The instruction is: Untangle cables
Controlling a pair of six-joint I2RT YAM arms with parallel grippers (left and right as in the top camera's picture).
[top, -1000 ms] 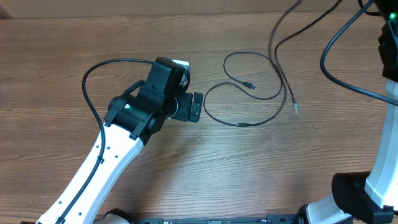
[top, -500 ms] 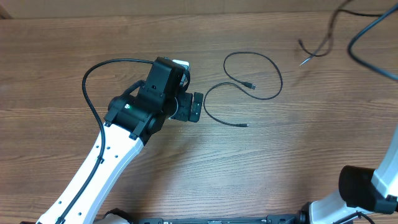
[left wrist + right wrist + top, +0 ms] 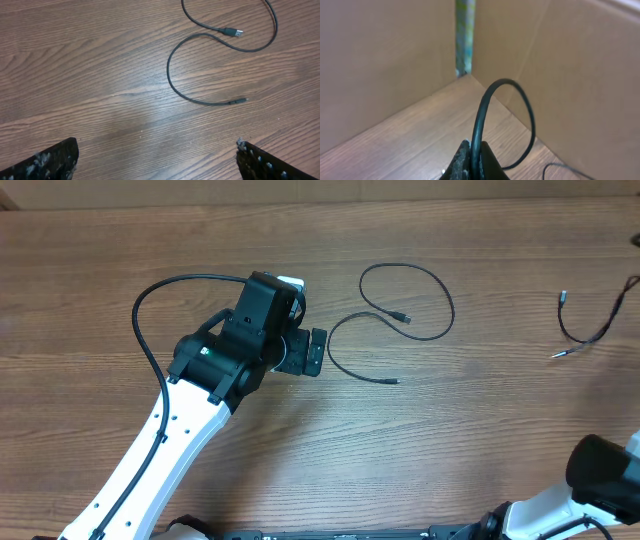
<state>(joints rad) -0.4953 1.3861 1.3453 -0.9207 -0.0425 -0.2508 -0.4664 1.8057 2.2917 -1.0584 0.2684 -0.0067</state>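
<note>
Black cable tight inside right tool.

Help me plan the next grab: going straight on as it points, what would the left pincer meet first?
Probably the curved cable lying just ahead of the open left pincer; only bare table lies between, though depth is unclear.

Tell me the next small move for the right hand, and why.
Probably lower the right hand and release its cable onto the table at the right: that shut hand pinches it, and it hangs well apart from the other cable.
</note>
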